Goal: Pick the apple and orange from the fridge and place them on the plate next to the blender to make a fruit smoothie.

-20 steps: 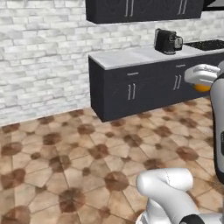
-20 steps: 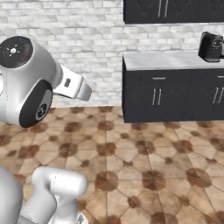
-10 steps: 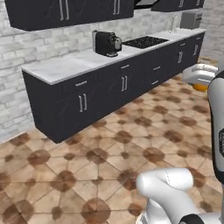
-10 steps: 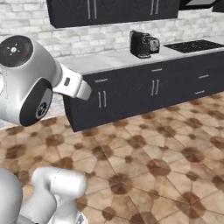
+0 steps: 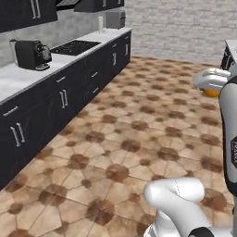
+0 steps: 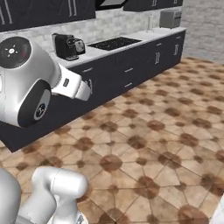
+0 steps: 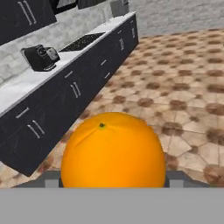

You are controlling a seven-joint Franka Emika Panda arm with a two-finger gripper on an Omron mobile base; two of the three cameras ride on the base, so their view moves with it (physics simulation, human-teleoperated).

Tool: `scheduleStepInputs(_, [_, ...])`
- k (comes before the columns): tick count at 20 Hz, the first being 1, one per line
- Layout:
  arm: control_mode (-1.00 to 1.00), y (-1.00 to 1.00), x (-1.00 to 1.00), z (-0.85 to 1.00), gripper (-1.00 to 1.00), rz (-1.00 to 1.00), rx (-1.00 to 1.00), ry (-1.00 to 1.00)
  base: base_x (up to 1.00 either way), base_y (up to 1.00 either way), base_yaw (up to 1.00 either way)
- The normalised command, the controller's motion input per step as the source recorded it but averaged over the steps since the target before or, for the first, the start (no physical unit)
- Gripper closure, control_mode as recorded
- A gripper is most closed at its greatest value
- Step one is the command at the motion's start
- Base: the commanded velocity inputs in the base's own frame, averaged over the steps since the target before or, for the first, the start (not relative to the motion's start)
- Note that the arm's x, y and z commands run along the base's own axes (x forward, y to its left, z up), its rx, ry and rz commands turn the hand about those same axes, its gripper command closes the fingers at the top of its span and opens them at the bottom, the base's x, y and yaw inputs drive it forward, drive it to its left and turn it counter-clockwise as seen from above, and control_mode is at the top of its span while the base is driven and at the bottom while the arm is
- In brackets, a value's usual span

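Counter: we see a long pale worktop [image 5: 28,76] over dark cabinets [image 5: 60,104] with silver handles.
Coffee machine: black [image 5: 30,54], near the worktop's back edge.
Hob: dark cooktop [image 5: 74,46] set into the worktop, beyond the machine.
Far end: a grey box [image 5: 115,19], perhaps a microwave.
Floor: brown patterned tiles [image 5: 139,139].
Wall: pale brick [image 5: 185,28].

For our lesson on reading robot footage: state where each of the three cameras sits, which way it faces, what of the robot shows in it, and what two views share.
Left base view: behind the arm, left; faces the dark counter; arm at right, orange.
Right base view: behind the arm, right; same counter; white arm at left.
Hand view: on the hand; orange fills the foreground.
Shared: coffee machine and cooktop.
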Motion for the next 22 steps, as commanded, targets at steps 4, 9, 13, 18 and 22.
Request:
scheduleStepInputs(4, [1.0,0.0,0.0,0.0,1.0,0.0,0.0,0.0,0.87,-0.16,-0.57])
scheduleStepInputs(9, [1.0,0.0,0.0,0.0,1.0,0.0,0.0,0.0,0.98,-0.16,-0.5])
scheduleStepInputs(13, [1.0,0.0,0.0,0.0,1.0,0.0,0.0,0.0,1.0,-0.05,-0.42])
scheduleStepInputs(18, [1.0,0.0,0.0,0.0,1.0,0.0,0.0,0.0,1.0,0.02,-0.33])
scheduleStepInputs(22, [1.0,0.0,0.0,0.0,1.0,0.0,0.0,0.0,1.0,0.39,-0.26])
